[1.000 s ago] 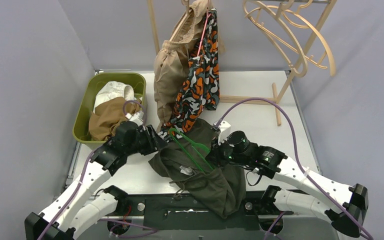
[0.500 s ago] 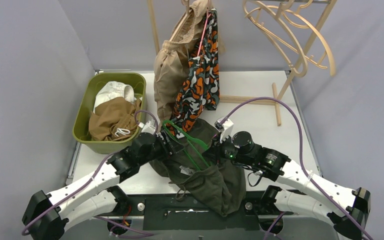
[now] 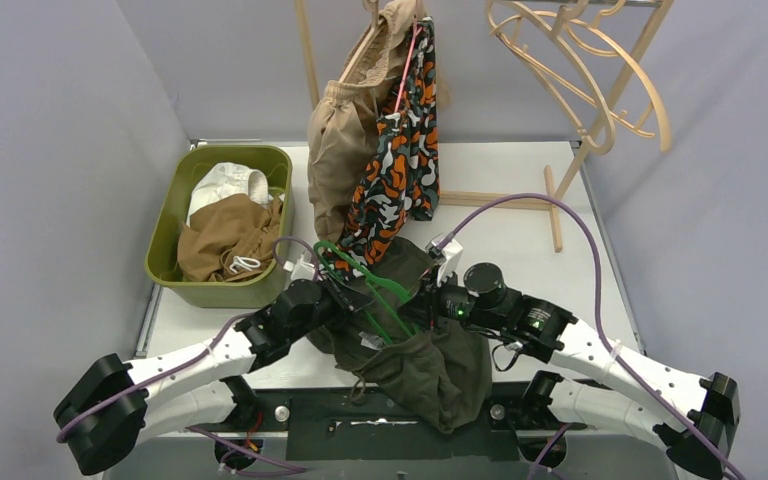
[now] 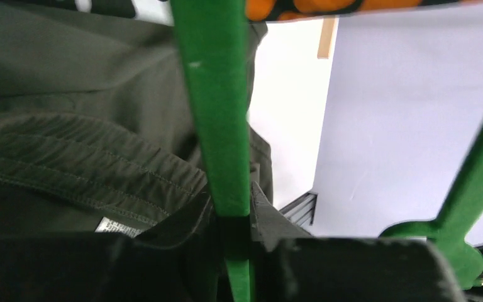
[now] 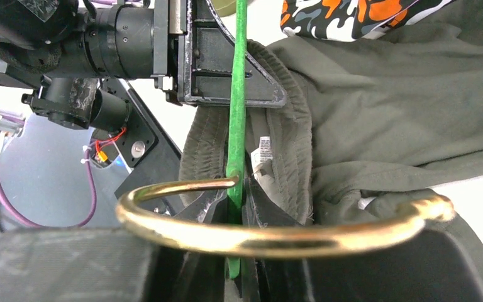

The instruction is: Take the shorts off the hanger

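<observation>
Sprawling on white table [image 3: 520, 250]: olive shorts [image 3: 430, 370], green hanger [image 3: 370, 280]; grey walls [image 3: 50, 150] around.

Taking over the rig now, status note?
Left gripper: shut on the green hanger.
Right gripper: shut on the same hanger, by its gold hook.
Dark olive shorts: waistband still around that hanger.
Done: white shorts and brown shorts in the green bin.
Left: the olive pair, then the beige shorts and camouflage shorts hanging on the wooden rack.
</observation>
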Robot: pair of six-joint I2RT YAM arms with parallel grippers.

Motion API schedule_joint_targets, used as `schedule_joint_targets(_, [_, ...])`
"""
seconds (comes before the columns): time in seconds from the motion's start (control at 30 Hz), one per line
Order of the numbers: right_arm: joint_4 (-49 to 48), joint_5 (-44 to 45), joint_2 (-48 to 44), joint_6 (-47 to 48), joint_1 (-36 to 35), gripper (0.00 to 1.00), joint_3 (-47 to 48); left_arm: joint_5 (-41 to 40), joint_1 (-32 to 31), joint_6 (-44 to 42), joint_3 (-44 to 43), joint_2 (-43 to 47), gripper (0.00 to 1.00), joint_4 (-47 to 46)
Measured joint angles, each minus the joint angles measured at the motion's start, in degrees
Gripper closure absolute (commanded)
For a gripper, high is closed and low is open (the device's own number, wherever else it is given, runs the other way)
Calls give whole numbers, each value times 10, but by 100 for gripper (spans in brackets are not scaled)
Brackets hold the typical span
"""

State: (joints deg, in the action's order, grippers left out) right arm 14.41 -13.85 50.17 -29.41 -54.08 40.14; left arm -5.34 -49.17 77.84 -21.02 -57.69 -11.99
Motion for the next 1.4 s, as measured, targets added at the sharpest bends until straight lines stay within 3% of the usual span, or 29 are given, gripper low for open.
schedule_joint_targets(0.03, [-1, 0, 3, 0, 0, 99, 0, -6, -2, 0, 0, -3, 100, 0])
schedule_joint_targets(0.13, [-1, 5, 5, 0, 0, 90, 1, -25, -5, 6, -3, 1, 100, 14])
schedule_joint_targets(0.33, [57, 31, 5, -17, 0, 40, 48, -88, -14, -9, -20, 96, 100, 95])
schedule_joint_targets(0.53, [83, 46, -52, -29, 0, 28, 38, -175, -14, -26, -51, 204, 100, 182])
schedule_joint_targets(0.7, [78, 5, -100, -45, 0, 34, -5, -224, -14, -33, -58, 250, 100, 236])
schedule_joint_targets(0.9, [67, -62, -94, -59, 0, 39, -40, -258, -14, -49, -99, 243, 100, 297])
schedule_joint_targets(0.97, [68, -61, -92, -60, 0, 52, -47, -263, -14, -52, -109, 243, 100, 303])
schedule_joint_targets(1.07, [70, -49, -82, -57, 0, 92, -49, -269, -14, -57, -112, 250, 100, 305])
schedule_joint_targets(1.1, [70, -41, -77, -57, 0, 99, -49, -271, -14, -59, -112, 253, 100, 307])
schedule_joint_targets(1.4, [58, 68, -41, -67, -10, 100, -43, -276, -17, -56, -136, 295, 100, 389])
